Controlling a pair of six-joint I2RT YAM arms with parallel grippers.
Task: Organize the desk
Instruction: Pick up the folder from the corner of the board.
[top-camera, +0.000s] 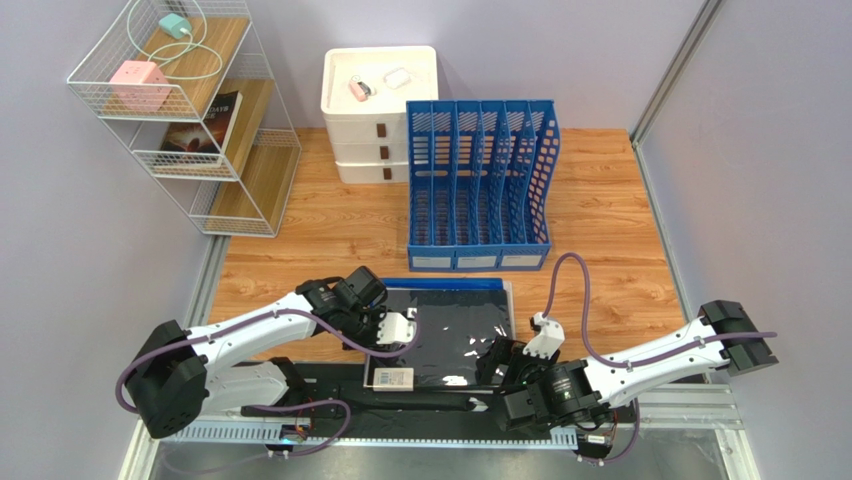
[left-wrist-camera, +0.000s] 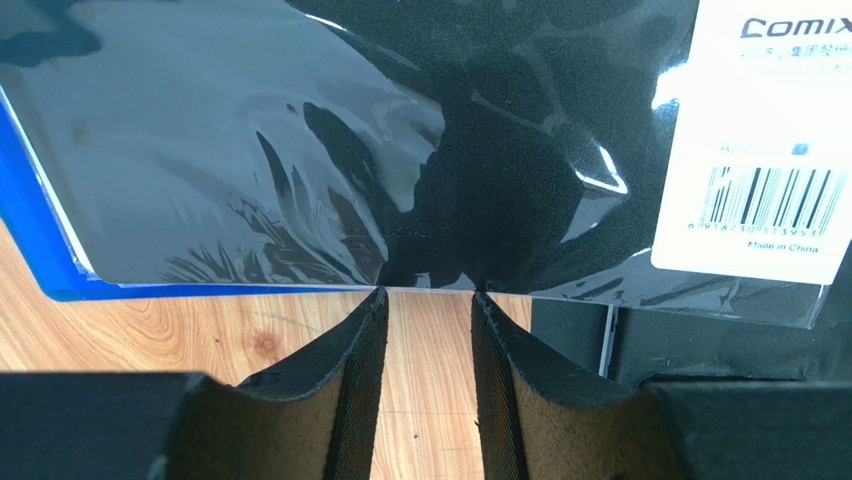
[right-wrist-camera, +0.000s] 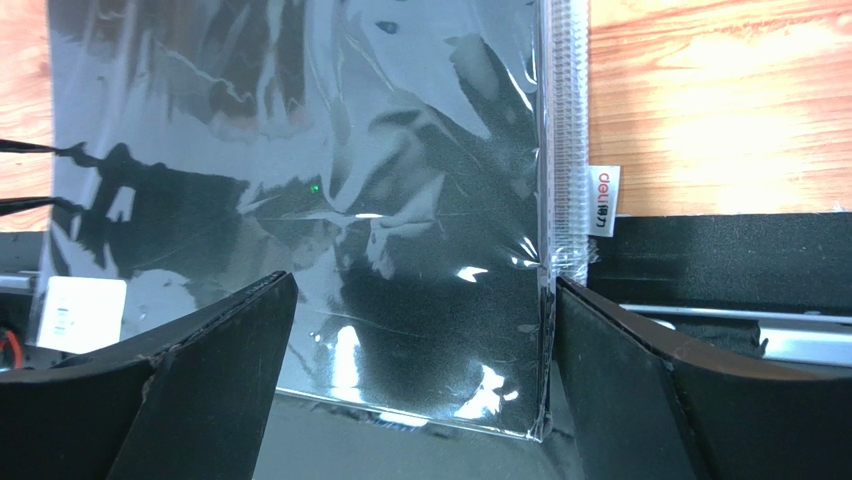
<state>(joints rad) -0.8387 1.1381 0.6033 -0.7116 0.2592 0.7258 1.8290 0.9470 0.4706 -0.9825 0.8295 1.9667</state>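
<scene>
Top external | desk (top-camera: 600, 190) long axis seemingly left-right | left gripper (left-wrist-camera: 429, 295) narrow, right gripper (right-wrist-camera: 423, 280) wide

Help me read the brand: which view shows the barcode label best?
Left wrist: the barcode label sits large at right, brand and bars legible. Top view: a tiny white patch. Right wrist: a blurred patch at left.

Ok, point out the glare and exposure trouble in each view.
Left wrist: white glare streaks across the glossy black plastic-wrapped folder. Right wrist: broad reflections on that folder; the orange-brown wooden desk is washed out top right. Top external: sharp, even light, small glints only.
</scene>
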